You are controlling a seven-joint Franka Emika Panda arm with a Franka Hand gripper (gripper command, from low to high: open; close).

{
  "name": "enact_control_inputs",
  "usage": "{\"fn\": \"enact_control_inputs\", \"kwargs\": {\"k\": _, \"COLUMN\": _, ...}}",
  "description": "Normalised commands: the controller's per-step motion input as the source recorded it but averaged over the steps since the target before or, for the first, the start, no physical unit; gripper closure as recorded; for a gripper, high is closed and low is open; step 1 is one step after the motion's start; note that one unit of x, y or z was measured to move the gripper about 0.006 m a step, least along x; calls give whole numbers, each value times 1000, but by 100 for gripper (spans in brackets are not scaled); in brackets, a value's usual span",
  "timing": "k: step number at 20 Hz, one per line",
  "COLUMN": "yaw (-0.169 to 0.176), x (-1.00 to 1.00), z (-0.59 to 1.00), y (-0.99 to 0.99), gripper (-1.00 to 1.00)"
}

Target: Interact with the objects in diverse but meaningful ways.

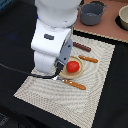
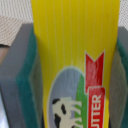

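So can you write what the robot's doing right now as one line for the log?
gripper: shut on butter box | tomato: on plate | pot: off the mat, untouched

The red tomato sits on the tan round plate, on the striped woven placemat. The grey two-handled pot stands beyond the placemat. The yellow butter box sits between the tool's green-padded fingers.

The white arm is leaning down over the mat, wrist tilted low. Its gripper is clamping the yellow butter box, green-padded fingers pressing against both sides.
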Motion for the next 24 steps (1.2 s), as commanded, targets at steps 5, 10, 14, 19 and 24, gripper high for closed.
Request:
{"fn": "enact_control_inputs", "kwargs": {"k": 5, "yaw": -56, "x": -634, "z": -265, "y": 0, "gripper": 100}}
{"fn": "enact_control_inputs", "kwargs": {"k": 10, "yaw": -28, "x": -725, "z": -246, "y": 151, "gripper": 100}}
{"fn": "enact_control_inputs", "kwargs": {"k": 14, "yaw": -17, "x": -757, "z": -29, "y": 434, "gripper": 100}}
{"fn": "enact_control_inputs", "kwargs": {"k": 19, "yaw": -19, "x": -673, "z": 0, "y": 497, "gripper": 100}}
{"fn": "enact_control_inputs", "kwargs": {"k": 24, "yaw": -12, "x": -707, "z": 0, "y": 757, "gripper": 100}}
